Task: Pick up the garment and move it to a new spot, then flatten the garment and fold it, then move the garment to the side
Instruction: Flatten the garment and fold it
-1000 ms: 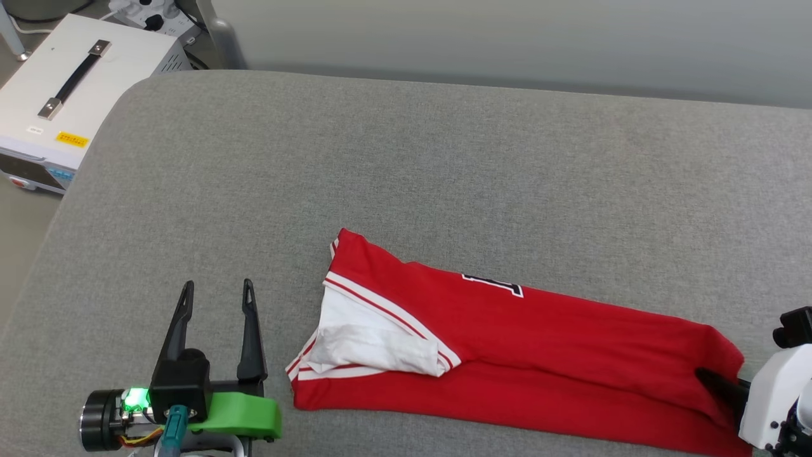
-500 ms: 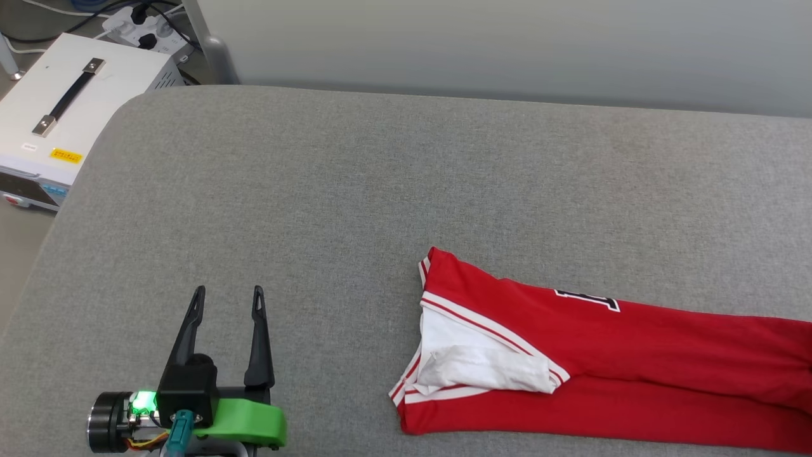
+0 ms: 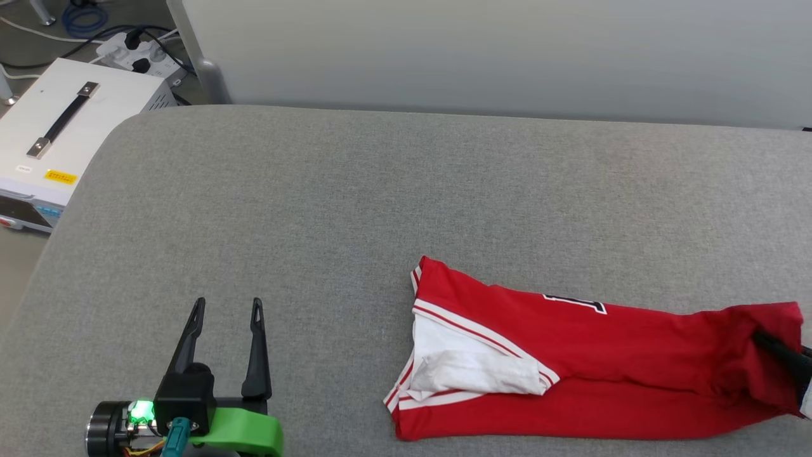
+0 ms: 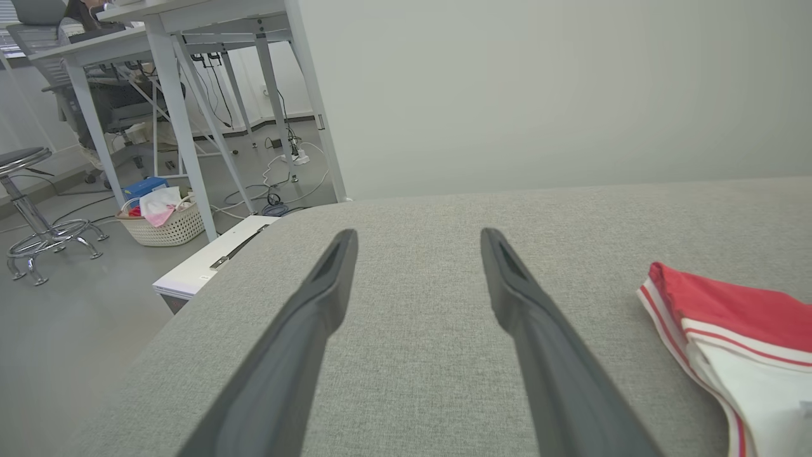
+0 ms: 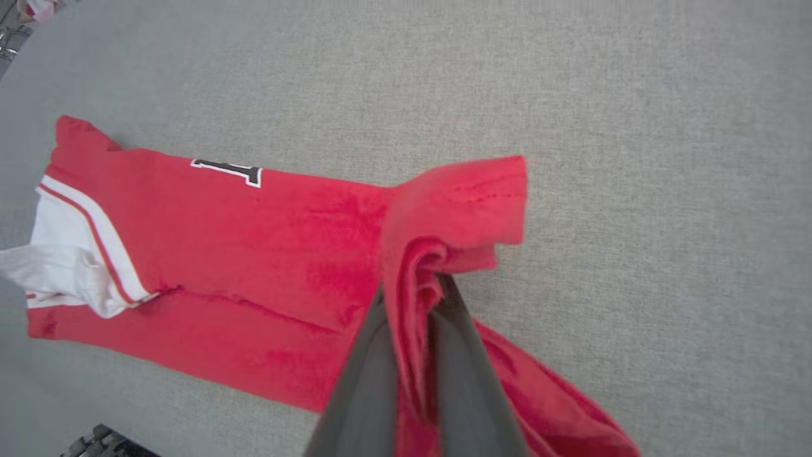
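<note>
Between the two dark fingers of the right gripper, a bunched fold of the garment is pinched: the jaws are clenched on red cloth at the hem end, which is raised and puckered around the fingertips. Beyond those fingertips and to their left in the wrist view, the rest of the garment is laid long and narrow on the grey padded surface, folded lengthwise, with the white sleeve and striped trim at the far end and part of a black numeral uppermost. The left gripper is seen released, its fingers spread wide with nothing between them, low over bare surface; the sleeve end of the garment lies to its right, apart from it. The step in hand is judged to be the folding of the pinched end back over the rest of the garment. For this to be done well, the raised end should be carried over in line with the garment's length, so that the turned cloth lies flat and the lengthwise fold is not opened. All layers should be held in the grip until the cloth is settled, and the loose white sleeve should be watched, since it may be rucked up under the fold
</note>
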